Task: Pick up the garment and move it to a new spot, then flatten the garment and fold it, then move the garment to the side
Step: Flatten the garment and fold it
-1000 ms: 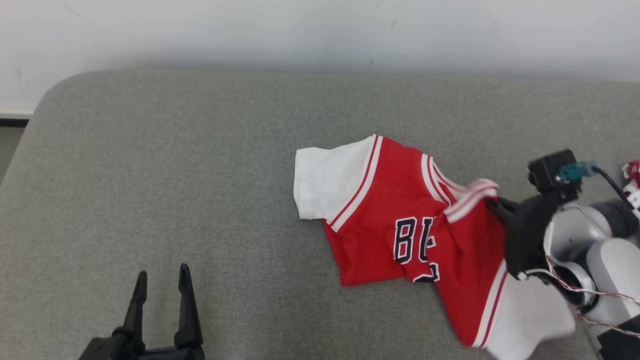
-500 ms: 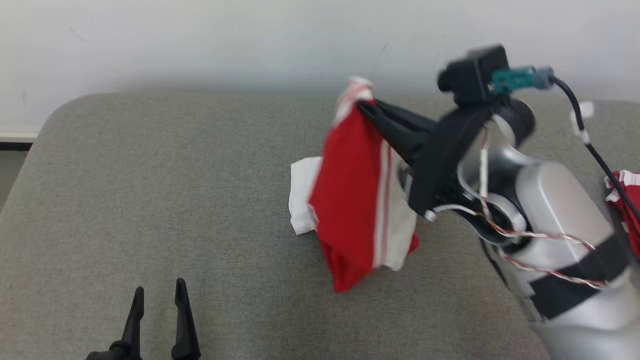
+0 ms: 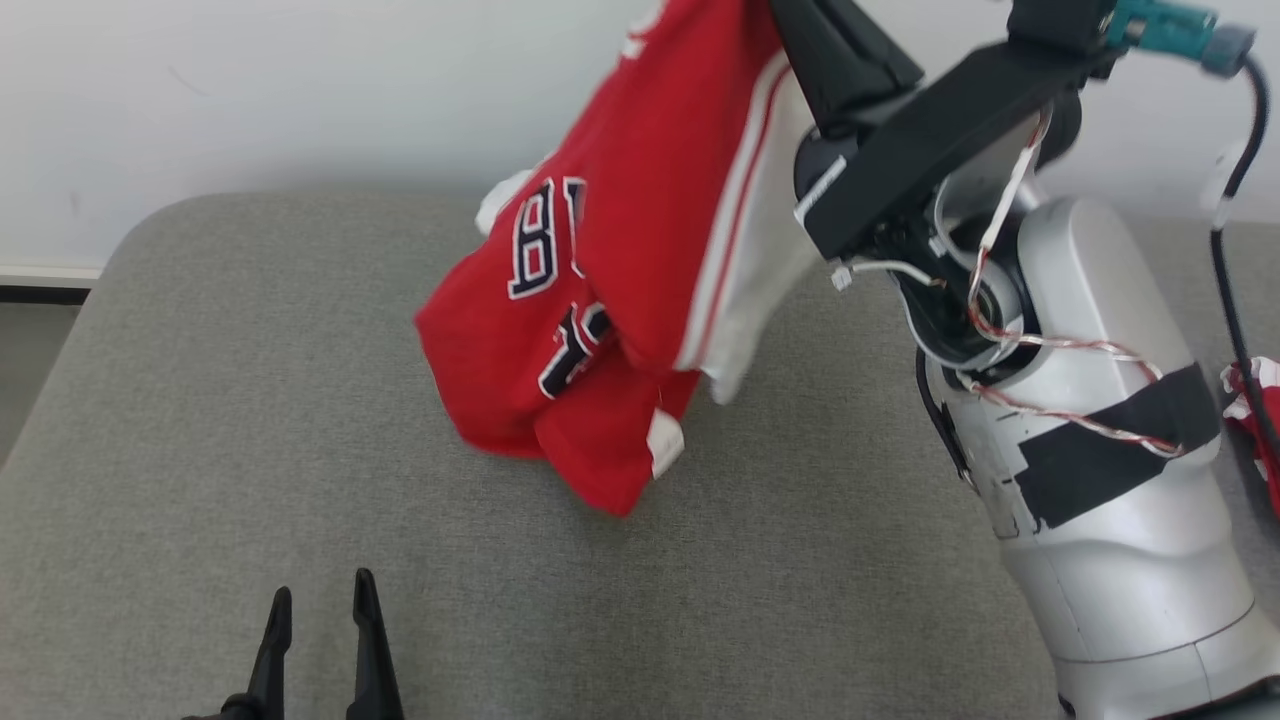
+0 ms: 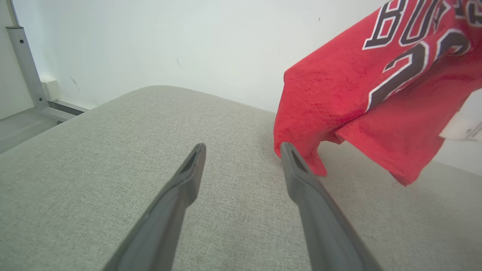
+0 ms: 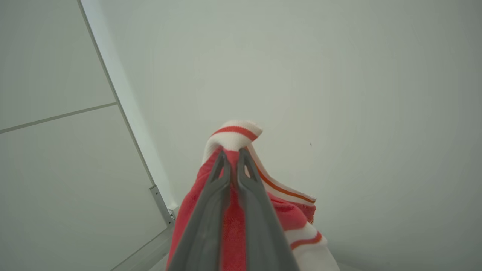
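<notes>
The garment is a red jersey with white sleeves and dark lettering. It hangs bunched in the air above the grey padded surface, with its lowest fold near or just touching the surface. My right gripper is shut on the striped white collar, high at the top of the head view. At the lower left my left gripper is open and holds nothing. In the left wrist view the left gripper hovers low over the surface, and the jersey hangs just beyond its right finger.
My silver right arm fills the right side of the head view. Another red and white cloth lies at the far right edge. A pale wall stands behind the surface, whose rounded corner is at the left.
My right gripper has lifted the jersey off the surface, carrying it up and to the left. The head camera has tilted a little. The left gripper stayed low and open.
</notes>
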